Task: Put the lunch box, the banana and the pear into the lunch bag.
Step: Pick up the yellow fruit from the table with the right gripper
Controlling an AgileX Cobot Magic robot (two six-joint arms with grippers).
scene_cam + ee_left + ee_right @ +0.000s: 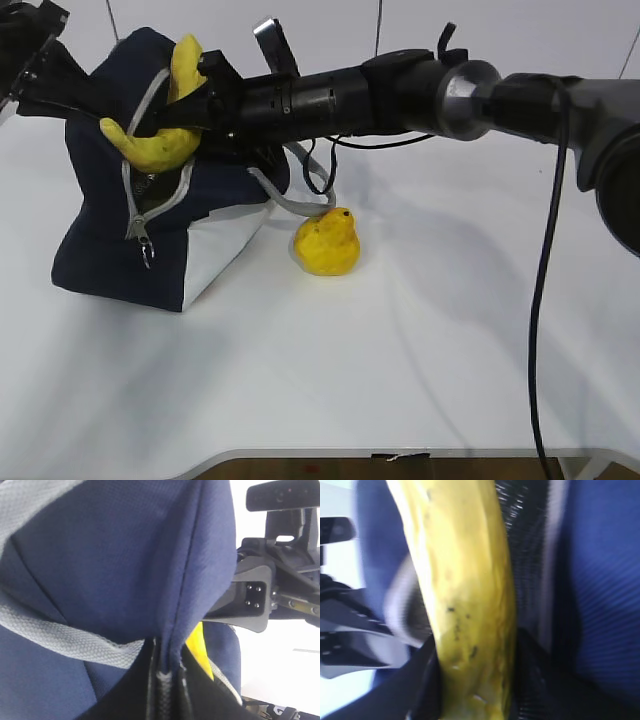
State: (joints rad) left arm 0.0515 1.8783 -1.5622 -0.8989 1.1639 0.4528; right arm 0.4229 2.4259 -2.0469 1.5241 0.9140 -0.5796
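Yellow banana (160,140) | clamped between right fingers (172,112) | at lunch bag (100,250) opening

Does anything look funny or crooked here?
Yes. The banana sticks out of the lunch bag opening, gripped by the right gripper, not yet inside. The bag leans with its top pulled up by the left gripper. The pear sits alone on the table.

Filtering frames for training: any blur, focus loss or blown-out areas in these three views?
Exterior view: sharp, soft even light, faint shadow beside the pear. Left wrist view: lunch bag fabric fills the frame, weave sharp, white background at right washed out. Right wrist view: mild softness, banana's shape and dark specks readable, bag and gripper behind it out of focus, top-left corner overexposed.
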